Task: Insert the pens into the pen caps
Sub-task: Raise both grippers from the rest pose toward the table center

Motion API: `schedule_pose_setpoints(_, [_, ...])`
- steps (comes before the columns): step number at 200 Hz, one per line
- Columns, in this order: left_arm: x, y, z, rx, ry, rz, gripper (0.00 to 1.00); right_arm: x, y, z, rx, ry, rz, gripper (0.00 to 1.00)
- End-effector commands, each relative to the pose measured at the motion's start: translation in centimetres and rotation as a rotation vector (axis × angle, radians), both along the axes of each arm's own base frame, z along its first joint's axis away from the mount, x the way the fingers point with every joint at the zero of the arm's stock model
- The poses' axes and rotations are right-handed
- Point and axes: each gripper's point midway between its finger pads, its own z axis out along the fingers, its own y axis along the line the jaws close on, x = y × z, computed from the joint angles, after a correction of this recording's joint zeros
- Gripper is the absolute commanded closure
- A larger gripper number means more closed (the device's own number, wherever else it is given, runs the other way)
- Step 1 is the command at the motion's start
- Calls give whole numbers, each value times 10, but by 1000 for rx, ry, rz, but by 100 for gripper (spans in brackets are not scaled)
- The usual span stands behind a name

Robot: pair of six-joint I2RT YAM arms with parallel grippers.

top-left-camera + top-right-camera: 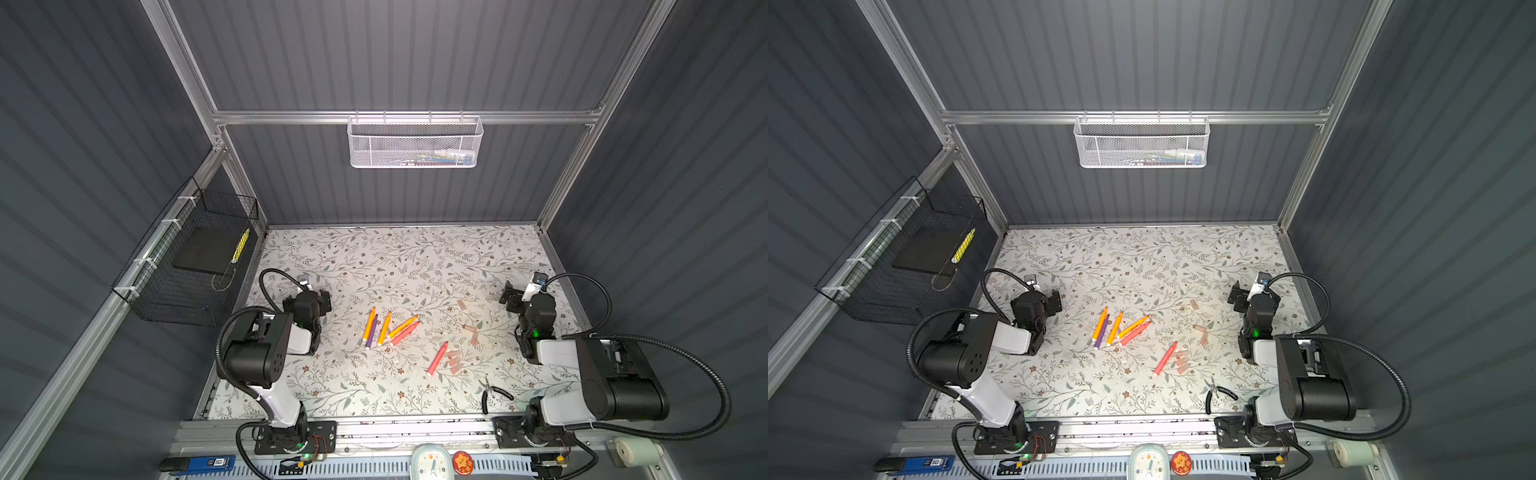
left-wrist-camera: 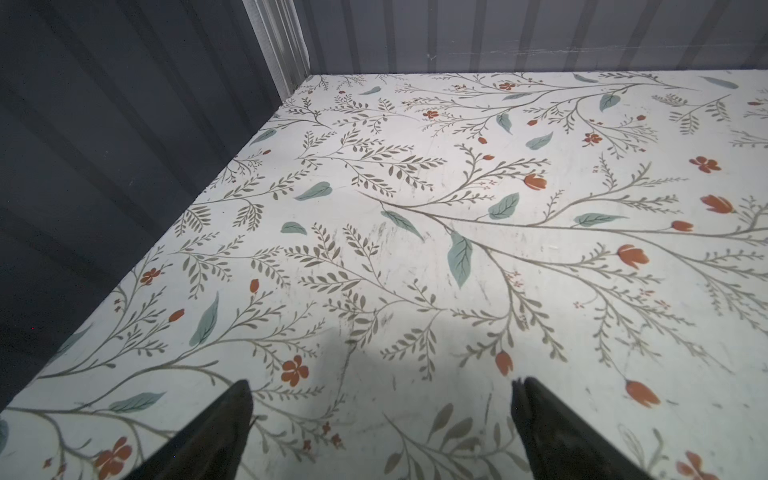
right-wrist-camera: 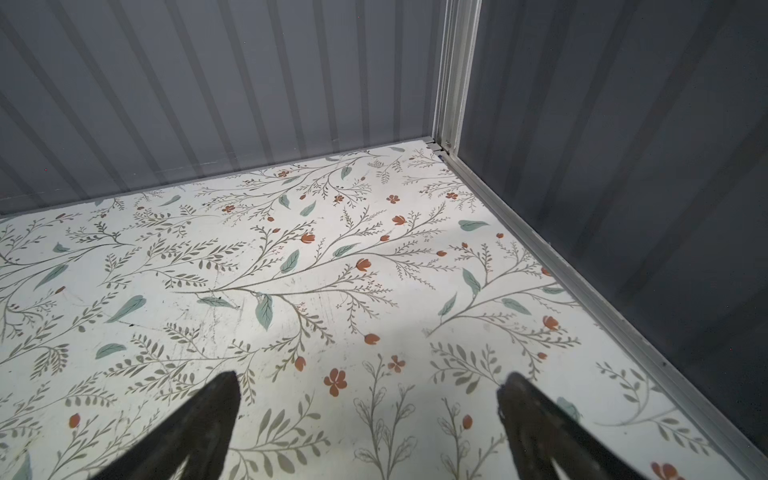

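left pincer released, empty | right pincer released, empty | pens uncapped, pen caps near them

Black-handled pliers lay on the floral mat — well behind the right gripper; a white mesh basket hung ahead.

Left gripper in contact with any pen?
Apart. In a top view the left gripper sits well left of the pens, bare table between; the left wrist view shows nothing between its open jaws.
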Motion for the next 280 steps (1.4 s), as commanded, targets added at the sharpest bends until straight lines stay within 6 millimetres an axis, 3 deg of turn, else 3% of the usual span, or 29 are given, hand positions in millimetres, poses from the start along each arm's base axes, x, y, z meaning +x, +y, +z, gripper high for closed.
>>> schedule_pose_setpoints(1, [6,2,10,10,-34,-1,0,2,0,5,-2,-23,-9,1])
schedule_pose_setpoints(113, [5,2,10,11,-35,-1,0,2,-1,6,-3,-24,-10,1])
schedule_pose_setpoints(145, [5,-6,22,18,-49,-55,0,-5,1,8,-6,-58,-1,1])
schedule_pose_setpoints(162, [7,-15,42,16,-17,-112,0,-23,0,20,-6,-141,-15,1])
schedule_pose_setpoints(174, [5,-10,60,-20,2,-65,0,-30,0,29,-21,-189,-28,1])
schedule_pose_setpoints(189, [0,-14,87,-60,-53,-81,0,-44,-6,43,-47,-232,-105,1])
schedule_pose_setpoints(211, [-16,-16,118,-159,-172,-73,0,-55,2,67,-65,-276,-100,1])
schedule_pose_setpoints(235, [-30,-13,141,-281,-189,-19,0,-70,3,108,109,-335,-104,1])
schedule_pose_setpoints(256, [-32,-27,158,-373,-138,-64,0,-90,-2,137,332,-335,-149,1])
schedule_pose_setpoints(280, [-35,-37,154,-416,-58,-93,0,-110,-3,159,539,-322,-183,1])
